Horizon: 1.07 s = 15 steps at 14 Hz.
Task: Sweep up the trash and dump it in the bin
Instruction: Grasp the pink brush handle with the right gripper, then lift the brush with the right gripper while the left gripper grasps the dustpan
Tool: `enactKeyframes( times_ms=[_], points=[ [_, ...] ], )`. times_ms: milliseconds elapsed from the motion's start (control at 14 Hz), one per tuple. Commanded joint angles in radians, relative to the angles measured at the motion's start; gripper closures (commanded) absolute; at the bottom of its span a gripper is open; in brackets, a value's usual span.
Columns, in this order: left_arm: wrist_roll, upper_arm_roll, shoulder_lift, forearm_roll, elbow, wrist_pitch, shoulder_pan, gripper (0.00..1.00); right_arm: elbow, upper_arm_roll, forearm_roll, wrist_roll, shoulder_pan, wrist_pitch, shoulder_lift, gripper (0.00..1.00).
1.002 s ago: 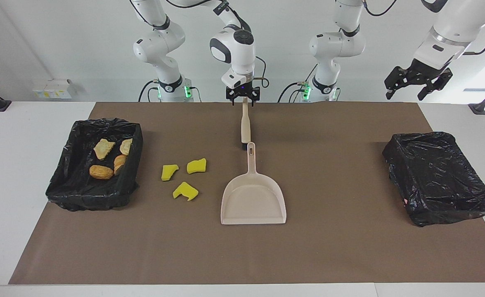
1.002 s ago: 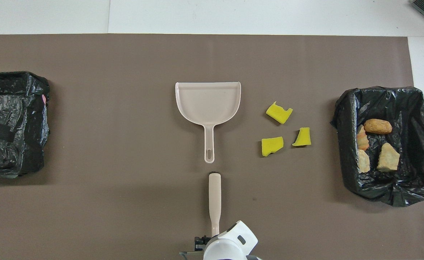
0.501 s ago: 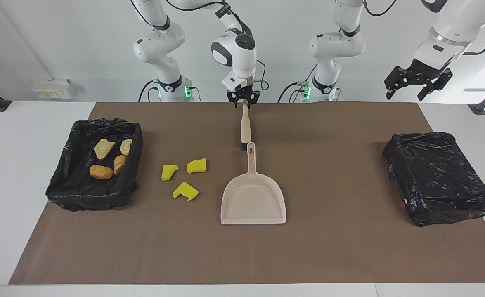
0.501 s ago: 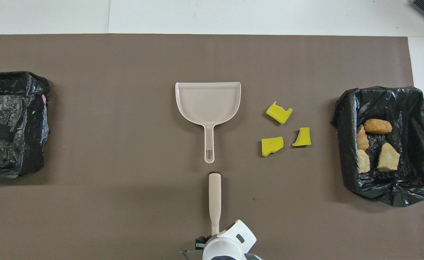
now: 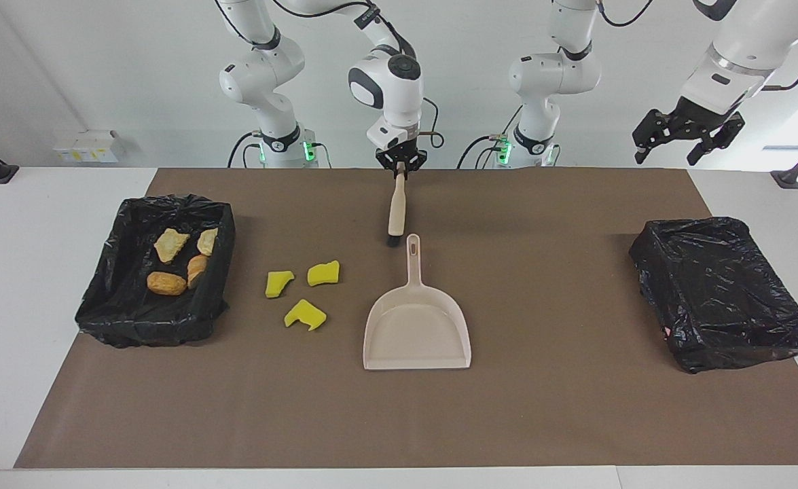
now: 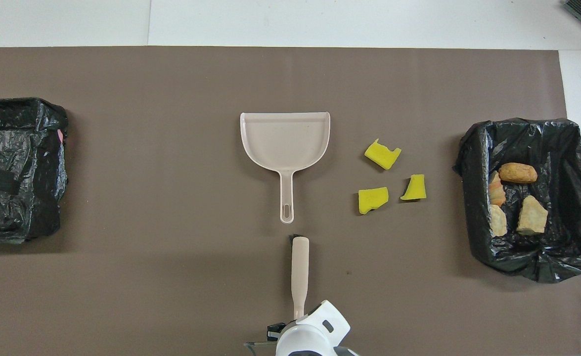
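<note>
Facing view: your right gripper (image 5: 400, 165) is clamped on the handle tip of the brush (image 5: 396, 207).

You see three yellow sponge pieces (image 5: 301, 288) on the mat between the dustpan (image 5: 417, 326) and the bin (image 5: 157, 272) holding four bread chunks (image 5: 180, 261). Your left gripper (image 5: 685, 139) hangs with fingers apart, up over its own end of the table, near a second bin (image 5: 721, 292).
</note>
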Motion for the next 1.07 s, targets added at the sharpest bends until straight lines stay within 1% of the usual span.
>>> enactKeyframes(
  times_ms=[0, 143, 215, 358, 430, 573, 716, 859, 931, 1002],
  points=[
    [0.001, -0.004, -0.006, 0.005, -0.003, -0.005, 0.011, 0.00, 0.049, -0.002, 0.021, 0.006, -0.009, -0.010, 0.013, 1.00],
    [0.001, -0.004, -0.006, 0.006, -0.003, -0.013, 0.009, 0.00, 0.092, -0.010, 0.021, 0.021, -0.018, -0.101, -0.003, 1.00],
    [0.004, -0.004, -0.007, 0.006, -0.004, -0.015, 0.009, 0.00, 0.110, -0.011, 0.023, 0.014, -0.039, -0.153, -0.022, 1.00],
    [0.007, -0.009, -0.012, 0.002, -0.018, -0.015, -0.006, 0.00, 0.144, -0.013, 0.023, 0.002, -0.101, -0.268, -0.060, 1.00],
    [0.004, -0.018, -0.030, 0.000, -0.043, -0.006, -0.009, 0.00, 0.168, -0.016, 0.021, -0.005, -0.131, -0.328, -0.071, 1.00],
    [-0.006, -0.024, -0.035, -0.041, -0.072, 0.007, -0.061, 0.00, 0.225, -0.016, 0.006, -0.063, -0.211, -0.452, -0.074, 1.00],
    [-0.023, -0.025, -0.029, -0.078, -0.110, 0.072, -0.118, 0.00, 0.237, -0.016, -0.043, -0.110, -0.289, -0.516, -0.074, 1.00],
    [-0.116, -0.025, -0.018, -0.128, -0.158, 0.172, -0.176, 0.00, 0.225, -0.016, -0.089, -0.150, -0.369, -0.537, -0.074, 1.00],
    [-0.170, -0.025, -0.006, -0.135, -0.169, 0.227, -0.221, 0.00, 0.218, -0.016, -0.107, -0.182, -0.406, -0.537, -0.074, 1.00],
    [-0.230, -0.025, 0.026, -0.135, -0.173, 0.291, -0.276, 0.00, 0.204, -0.016, -0.127, -0.225, -0.447, -0.539, -0.072, 1.00]
  ],
)
